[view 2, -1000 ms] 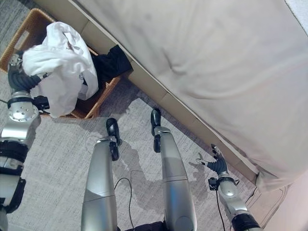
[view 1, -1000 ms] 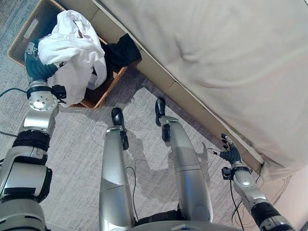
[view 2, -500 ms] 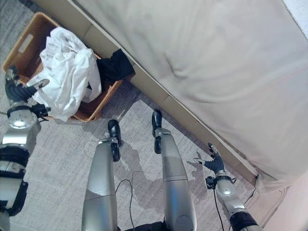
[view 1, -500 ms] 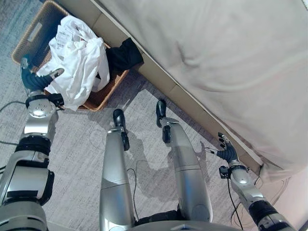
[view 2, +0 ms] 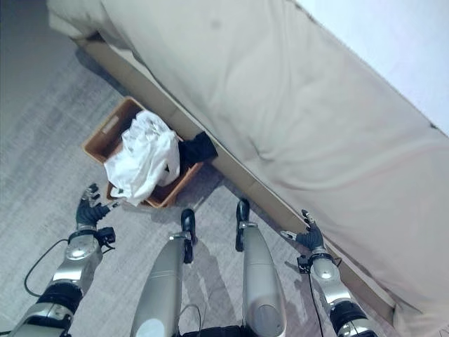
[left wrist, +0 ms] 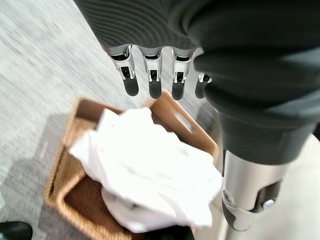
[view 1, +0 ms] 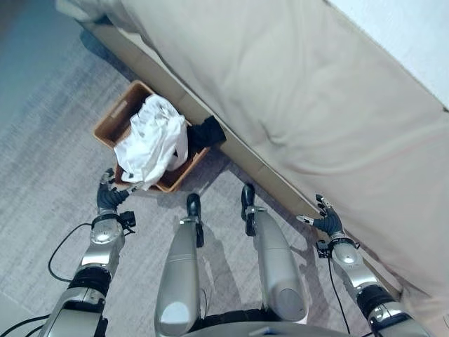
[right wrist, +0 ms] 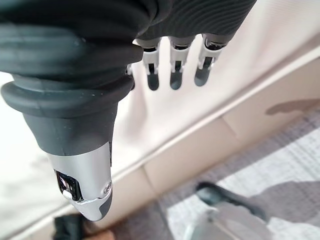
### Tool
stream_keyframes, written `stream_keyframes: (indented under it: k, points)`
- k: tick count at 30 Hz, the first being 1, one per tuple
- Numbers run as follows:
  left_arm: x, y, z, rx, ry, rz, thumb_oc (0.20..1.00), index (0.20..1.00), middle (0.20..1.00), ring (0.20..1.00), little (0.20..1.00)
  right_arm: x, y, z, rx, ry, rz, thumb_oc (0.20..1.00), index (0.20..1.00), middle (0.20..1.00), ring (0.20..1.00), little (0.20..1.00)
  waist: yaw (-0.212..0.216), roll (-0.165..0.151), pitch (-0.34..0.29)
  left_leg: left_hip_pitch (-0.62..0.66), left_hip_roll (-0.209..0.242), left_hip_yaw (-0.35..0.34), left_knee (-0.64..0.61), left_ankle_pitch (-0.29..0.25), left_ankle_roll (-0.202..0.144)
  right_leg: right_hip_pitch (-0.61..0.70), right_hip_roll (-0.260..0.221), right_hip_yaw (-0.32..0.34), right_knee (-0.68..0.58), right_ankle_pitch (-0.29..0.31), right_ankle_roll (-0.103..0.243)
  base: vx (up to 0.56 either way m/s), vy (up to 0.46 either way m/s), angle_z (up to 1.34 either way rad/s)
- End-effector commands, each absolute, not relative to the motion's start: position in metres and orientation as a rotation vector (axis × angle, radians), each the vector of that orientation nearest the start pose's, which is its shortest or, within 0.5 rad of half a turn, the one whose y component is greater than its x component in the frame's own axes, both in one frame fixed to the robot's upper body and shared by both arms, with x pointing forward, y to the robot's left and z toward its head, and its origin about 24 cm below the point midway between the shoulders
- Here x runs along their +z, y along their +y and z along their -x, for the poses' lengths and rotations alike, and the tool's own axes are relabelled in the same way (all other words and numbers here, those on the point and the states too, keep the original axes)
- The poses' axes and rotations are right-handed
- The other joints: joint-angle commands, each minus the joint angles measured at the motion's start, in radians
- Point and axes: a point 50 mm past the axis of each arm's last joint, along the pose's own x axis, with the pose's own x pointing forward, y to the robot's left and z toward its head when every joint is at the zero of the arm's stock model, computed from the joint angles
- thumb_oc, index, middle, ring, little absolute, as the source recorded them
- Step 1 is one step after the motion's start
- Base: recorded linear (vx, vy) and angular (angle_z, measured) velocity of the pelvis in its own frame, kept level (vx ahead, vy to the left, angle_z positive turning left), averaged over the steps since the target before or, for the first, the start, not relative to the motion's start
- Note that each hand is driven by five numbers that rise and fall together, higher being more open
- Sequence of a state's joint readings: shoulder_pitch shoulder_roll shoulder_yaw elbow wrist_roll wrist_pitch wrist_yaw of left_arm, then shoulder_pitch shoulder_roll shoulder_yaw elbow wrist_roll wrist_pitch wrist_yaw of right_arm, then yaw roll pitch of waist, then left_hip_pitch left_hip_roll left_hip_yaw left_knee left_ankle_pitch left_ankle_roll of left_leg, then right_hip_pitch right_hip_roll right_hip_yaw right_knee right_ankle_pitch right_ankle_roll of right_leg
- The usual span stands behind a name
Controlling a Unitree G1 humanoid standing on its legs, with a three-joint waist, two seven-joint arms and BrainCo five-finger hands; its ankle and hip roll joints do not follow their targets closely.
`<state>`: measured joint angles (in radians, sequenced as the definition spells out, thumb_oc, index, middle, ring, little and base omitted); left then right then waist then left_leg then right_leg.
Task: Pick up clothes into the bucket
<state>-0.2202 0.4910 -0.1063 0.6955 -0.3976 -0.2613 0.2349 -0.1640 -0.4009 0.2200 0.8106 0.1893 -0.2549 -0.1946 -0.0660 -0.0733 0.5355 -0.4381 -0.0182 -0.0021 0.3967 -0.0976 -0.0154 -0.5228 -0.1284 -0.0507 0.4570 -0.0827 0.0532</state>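
Bed (view 1: pixel 302 105): beige cover, by far the largest item, running past both my hands; my right hand hangs just beside its lower edge.

Floor (view 1: pixel 42 175): grey carpet under everything. No loose clothes on the stretch I can see.

Basket (view 1: pixel 112 123): brown wicker, serving as the bucket, standing on the floor against the bed base, just ahead of my left hand and well apart from my right.

White garment (view 1: pixel 151 140): heaped in the basket, spilling over the rim on the side nearest my left hand. It lies just beyond my fingertips, with no contact.

Black garment (view 1: pixel 207 132): draped over the basket's far corner against the bed, partly outside, farther from my left hand than the white one.

Left hand (view 1: pixel 109 198): fingers (left wrist: pixel 153 82) straight and relaxed, nothing held, hovering near the basket's rim.

Right hand (view 2: pixel 306 236): fingers (right wrist: pixel 175 75) slack and spread, empty, idle.

Progress, as I judge it: the white garment is delivered; what may remain is tucking in the overhanging cloth and the black piece.
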Motion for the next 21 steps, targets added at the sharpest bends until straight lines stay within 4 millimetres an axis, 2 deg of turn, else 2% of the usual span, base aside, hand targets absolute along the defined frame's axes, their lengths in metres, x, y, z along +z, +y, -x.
stream_keyframes:
  k: [1, 3, 4, 5, 6, 7, 11, 16, 21]
  points:
    - [0.000, 0.270, -0.270, 0.296, 0.124, -0.208, 1.000, 1.000, 1.000, 1.000, 1.000, -0.058, -0.275, -0.224, -0.222, 0.439, 0.348, 1.000, 1.000, 1.000, 1.000, 1.000, -0.025, 0.063, -0.031, 0.086, -0.009, -0.052, -0.059, 0.035, -0.017, 0.147, -0.023, -0.038, -0.086, 0.026, 0.041, 0.09, -0.100, 0.06]
    - [-0.014, 0.264, -0.260, 0.295, 0.162, -0.202, 1.000, 1.000, 1.000, 1.000, 1.000, -0.070, -0.274, -0.212, -0.221, 0.495, 0.344, 1.000, 1.000, 1.000, 1.000, 1.000, -0.021, 0.067, -0.078, 0.151, -0.005, -0.052, -0.125, 0.053, -0.026, 0.212, -0.012, -0.051, -0.137, 0.030, 0.043, 0.12, -0.105, 0.10]
    - [-0.029, 0.263, -0.249, 0.301, 0.221, -0.180, 1.000, 1.000, 1.000, 1.000, 1.000, -0.080, -0.271, -0.202, -0.206, 0.546, 0.335, 1.000, 1.000, 1.000, 1.000, 1.000, -0.017, 0.071, -0.128, 0.203, 0.002, -0.055, -0.181, 0.074, -0.036, 0.263, 0.000, -0.064, -0.187, 0.037, 0.045, 0.11, -0.114, 0.11]
    - [-0.029, 0.263, -0.249, 0.301, 0.221, -0.180, 1.000, 1.000, 1.000, 1.000, 1.000, -0.080, -0.271, -0.202, -0.206, 0.547, 0.335, 1.000, 1.000, 1.000, 1.000, 1.000, -0.017, 0.071, -0.128, 0.206, 0.003, -0.056, -0.183, 0.075, -0.036, 0.266, 0.000, -0.065, -0.189, 0.038, 0.045, 0.16, -0.133, 0.10]
    - [-0.047, 0.262, -0.236, 0.308, 0.298, -0.155, 1.000, 1.000, 1.000, 1.000, 1.000, -0.089, -0.267, -0.191, -0.179, 0.595, 0.319, 1.000, 1.000, 1.000, 1.000, 1.000, -0.014, 0.073, -0.176, 0.258, 0.009, -0.055, -0.234, 0.088, -0.043, 0.318, 0.012, -0.076, -0.235, 0.041, 0.046, 0.09, -0.061, 0.05]
    - [-0.047, 0.262, -0.236, 0.308, 0.298, -0.155, 1.000, 1.000, 1.000, 1.000, 1.000, -0.089, -0.268, -0.191, -0.179, 0.596, 0.319, 1.000, 1.000, 1.000, 1.000, 1.000, -0.014, 0.073, -0.175, 0.262, 0.010, -0.056, -0.237, 0.089, -0.044, 0.322, 0.012, -0.077, -0.238, 0.042, 0.046, 0.12, -0.086, 0.10]
    - [-0.081, 0.255, -0.207, 0.305, 0.467, -0.056, 1.000, 1.000, 1.000, 1.000, 1.000, -0.107, -0.258, -0.173, -0.129, 0.695, 0.274, 1.000, 1.000, 1.000, 1.000, 1.000, -0.011, 0.072, -0.254, 0.344, 0.026, -0.038, -0.273, 0.091, -0.055, 0.421, 0.029, -0.082, -0.322, 0.052, 0.044, 0.09, -0.059, 0.00]
    - [-0.117, 0.237, -0.170, 0.234, 0.679, -0.054, 1.000, 1.000, 1.000, 1.000, 1.000, -0.123, -0.246, -0.157, -0.069, 0.794, 0.248, 1.000, 1.000, 1.000, 1.000, 1.000, -0.006, 0.060, -0.338, 0.427, 0.039, -0.012, -0.295, 0.076, -0.057, 0.528, 0.041, -0.072, -0.414, 0.065, 0.042, 0.10, -0.045, -0.04]
    - [-0.140, 0.223, -0.138, 0.174, 0.840, -0.046, 1.000, 1.000, 1.000, 1.000, 1.000, -0.132, -0.237, -0.146, -0.055, 0.854, 0.216, 1.000, 1.000, 1.000, 1.000, 1.000, -0.005, 0.060, -0.394, 0.496, 0.049, 0.012, -0.343, 0.075, -0.054, 0.593, 0.049, -0.068, -0.461, 0.070, 0.044, 0.08, -0.014, -0.11]
